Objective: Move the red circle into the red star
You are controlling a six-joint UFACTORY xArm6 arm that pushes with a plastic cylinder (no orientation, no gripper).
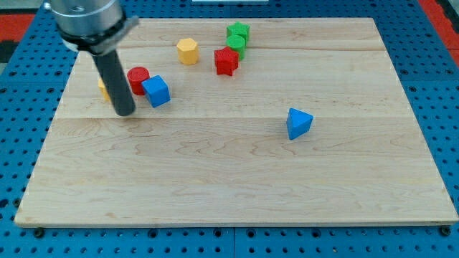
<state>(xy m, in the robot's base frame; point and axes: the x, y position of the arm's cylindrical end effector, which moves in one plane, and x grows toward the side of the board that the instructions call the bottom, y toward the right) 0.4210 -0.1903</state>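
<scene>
The wooden worktop (237, 179) carries everything, and there are no jaws on this arm to be wide or narrow, only the dark rod, with my tip (125, 113) in motion just off the front left of the red circle (138, 79). The red circle sits in the upper left, touching the blue cube (156, 91) on its right, well apart from the red star (226, 61). The likely trouble is that a rightward push drives circle and cube together, so the cube deflects the circle off line. An overshoot could also knock the star into the green blocks (237, 37) or graze the yellow hexagon (187, 51).
</scene>
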